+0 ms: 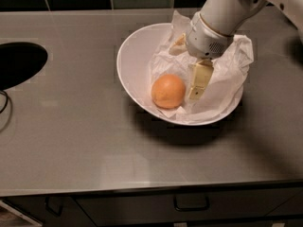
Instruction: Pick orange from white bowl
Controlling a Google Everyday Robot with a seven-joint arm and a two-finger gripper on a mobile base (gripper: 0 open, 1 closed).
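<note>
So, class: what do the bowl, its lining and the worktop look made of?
White bowl: probably glazed ceramic, smooth and glossy. Lining: thin white paper, sharply creased. Worktop: likely brushed steel, grey with soft reflections. The gripper hangs inside the bowl, beside the orange.

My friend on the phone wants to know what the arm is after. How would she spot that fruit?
On the grey counter sits a wide white bowl lined with crumpled white paper. Inside, towards its front, lies the orange, just left in the picture of the gripper, which hangs inside the bowl. It is the only round, orange-coloured thing there.
</note>
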